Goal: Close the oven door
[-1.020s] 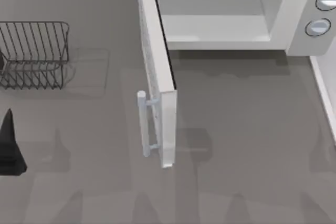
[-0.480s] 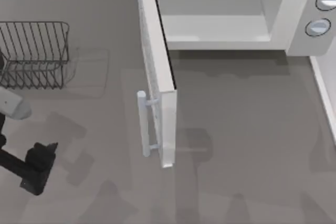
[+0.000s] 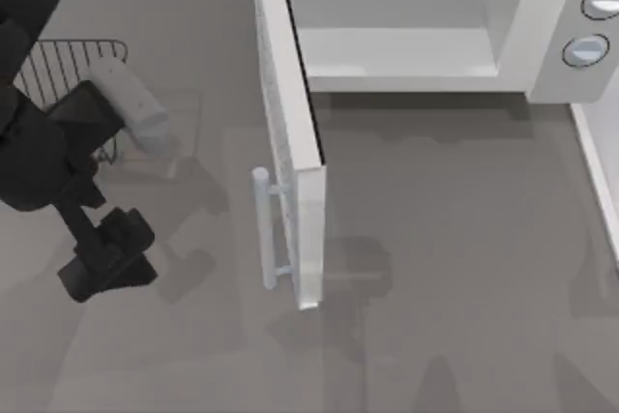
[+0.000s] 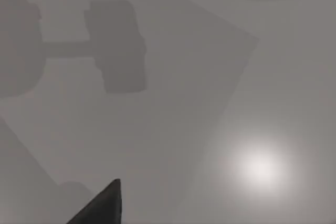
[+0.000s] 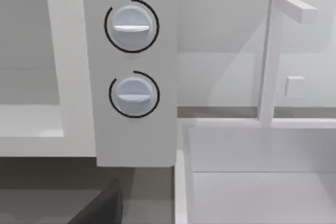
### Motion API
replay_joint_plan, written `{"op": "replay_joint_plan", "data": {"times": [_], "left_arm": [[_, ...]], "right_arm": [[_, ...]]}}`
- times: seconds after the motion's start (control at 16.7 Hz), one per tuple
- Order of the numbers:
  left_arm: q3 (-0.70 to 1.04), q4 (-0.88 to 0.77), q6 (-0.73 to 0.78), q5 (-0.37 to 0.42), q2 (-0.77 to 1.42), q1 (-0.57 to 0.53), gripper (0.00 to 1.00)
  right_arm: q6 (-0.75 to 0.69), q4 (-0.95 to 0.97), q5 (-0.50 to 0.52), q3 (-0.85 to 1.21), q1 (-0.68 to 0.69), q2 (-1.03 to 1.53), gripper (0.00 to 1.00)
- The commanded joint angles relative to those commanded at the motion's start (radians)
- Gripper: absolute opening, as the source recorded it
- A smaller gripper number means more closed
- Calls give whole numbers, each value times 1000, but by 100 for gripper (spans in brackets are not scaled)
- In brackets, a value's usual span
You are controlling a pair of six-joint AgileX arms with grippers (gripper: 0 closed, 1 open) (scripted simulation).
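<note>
oven door (image 3: pixel 290 132) hanging wide open, swung out from the left edge of the oven body (image 3: pixel 542 36) and jutting toward the near side of the table (image 3: pixel 455 239), edge-on from above. pale bar handle (image 3: pixel 263 229) standing on its outer face near the free end, facing the top view's left. open cavity (image 3: pixel 397 26) plainly exposed just right of the door, pale shelf floor inside. two round knobs (image 3: pixel 588 47) on the oven's right panel, one above the other in the right wrist view (image 5: pixel 131 25).

out to the left now: left gripper (image 3: pixel 108 260) low over the table, well left of the door and apart from the handle, nothing touching. dark arm links rising behind it toward the upper left corner, with a pale grey cylinder segment (image 3: pixel 131 108) crossing over the wire rack (image 3: pixel 73 60). cannot tell whether the claw is apart or together from above; in the left wrist view just one dark fingertip (image 4: pixel 102 205) poking in over bare grey table, shadows of the arm spread across it.

right wrist view looking at the oven's knob panel head-on, a dark fingertip (image 5: pixel 102 208) at the lower edge, and a white sink basin (image 5: pixel 262 177) with a tall squared faucet (image 5: pixel 273 61) just beside the oven.
</note>
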Motion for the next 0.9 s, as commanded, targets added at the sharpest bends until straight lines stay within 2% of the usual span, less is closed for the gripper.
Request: {"op": "replay_joint_plan", "data": {"times": [0.24, 0.54, 0.72, 0.9], "left_arm": [[362, -197, 143, 62, 239, -45, 100], [728, -295, 284, 122, 396, -74, 100], [838, -302, 331, 142, 426, -79, 100], [856, -301, 340, 145, 430, -80, 100]], "right_arm": [[0, 0, 0, 0, 0, 0, 100], [0, 0, 0, 0, 0, 0, 100], [0, 0, 0, 0, 0, 0, 100], [0, 0, 0, 0, 0, 0, 100]]}}
